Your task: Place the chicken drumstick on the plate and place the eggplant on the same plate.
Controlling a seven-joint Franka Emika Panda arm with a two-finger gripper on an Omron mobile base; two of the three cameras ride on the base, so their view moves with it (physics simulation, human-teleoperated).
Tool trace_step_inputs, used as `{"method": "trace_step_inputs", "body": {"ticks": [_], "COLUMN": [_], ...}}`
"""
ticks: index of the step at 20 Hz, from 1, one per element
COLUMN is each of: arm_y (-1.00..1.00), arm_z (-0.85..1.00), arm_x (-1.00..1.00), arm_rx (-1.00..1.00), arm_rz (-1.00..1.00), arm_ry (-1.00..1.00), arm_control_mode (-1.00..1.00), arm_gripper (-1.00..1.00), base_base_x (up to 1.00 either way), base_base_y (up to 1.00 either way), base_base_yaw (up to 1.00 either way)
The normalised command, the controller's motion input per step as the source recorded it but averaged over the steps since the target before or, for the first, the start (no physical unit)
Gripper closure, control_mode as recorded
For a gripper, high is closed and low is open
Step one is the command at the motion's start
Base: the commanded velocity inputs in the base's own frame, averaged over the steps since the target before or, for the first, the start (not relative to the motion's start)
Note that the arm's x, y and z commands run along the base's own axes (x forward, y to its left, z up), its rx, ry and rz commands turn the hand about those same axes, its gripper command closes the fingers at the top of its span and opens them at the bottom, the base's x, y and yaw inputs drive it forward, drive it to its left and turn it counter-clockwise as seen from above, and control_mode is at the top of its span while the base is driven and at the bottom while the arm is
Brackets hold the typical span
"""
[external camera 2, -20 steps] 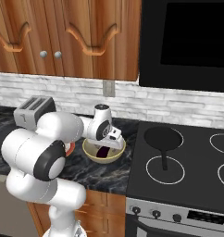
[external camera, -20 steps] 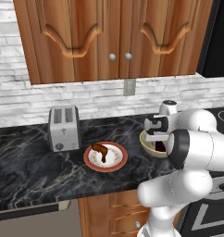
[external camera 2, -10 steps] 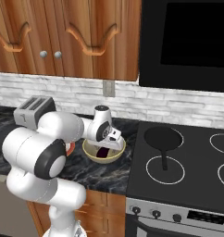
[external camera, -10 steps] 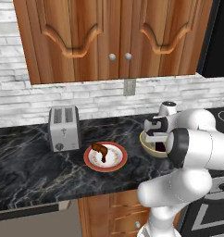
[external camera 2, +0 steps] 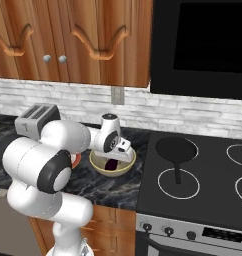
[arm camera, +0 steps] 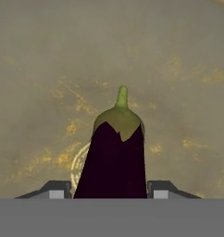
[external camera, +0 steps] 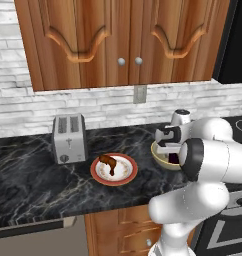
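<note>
The eggplant [arm camera: 115,157], dark purple with a green cap, lies in a tan-yellow bowl [external camera 2: 99,166] and shows in the right base view as a dark eggplant [external camera 2: 111,164]. My gripper [arm camera: 111,190] reaches down into the bowl, with a fingertip pressed against each side of the eggplant. From the base the gripper [external camera: 168,150] hangs over the bowl [external camera: 159,157], right of the plate. The chicken drumstick [external camera: 108,163], glossy brown, rests on the red-rimmed plate [external camera: 99,176] on the black counter.
A silver toaster [external camera: 69,138] stands left of the plate near the wall. A black frying pan [external camera 2: 176,148] sits on the stove [external camera 2: 213,185] to the right of the bowl. Wooden cabinets hang overhead.
The gripper's fingers have closed in onto the eggplant. The arm has hardly moved over the bowl, and the drumstick stays on the plate.
</note>
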Motion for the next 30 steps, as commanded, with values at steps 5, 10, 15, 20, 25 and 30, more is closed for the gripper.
{"method": "trace_step_inputs", "body": {"ticks": [5, 10, 15, 20, 25, 30], "arm_y": [0.00, 0.09, 0.80, 1.00, 1.00, 0.99], "arm_z": [0.78, 1.00, 0.96, 0.26, 0.00, -0.07], "arm_x": [0.00, 0.00, -0.07, -0.12, -0.08, 0.00], "arm_rx": [0.00, 0.00, 0.00, 0.00, 0.00, 0.00], "arm_rz": [0.00, 0.00, 0.00, 0.00, -0.01, -0.03], "arm_ry": [-0.03, -0.02, -0.18, -0.04, 0.00, 0.00], "arm_control_mode": [-1.00, -1.00, -1.00, -1.00, -1.00, -1.00], "arm_gripper": [1.00, 1.00, 1.00, 1.00, 1.00, 1.00], "base_base_x": [0.00, 0.00, 0.00, 0.00, 0.00, 0.00], "base_base_y": [0.00, 0.00, 0.00, 0.00, 0.00, 0.00], "base_base_yaw": [0.00, 0.00, 0.00, 0.00, 0.00, 0.00]}}
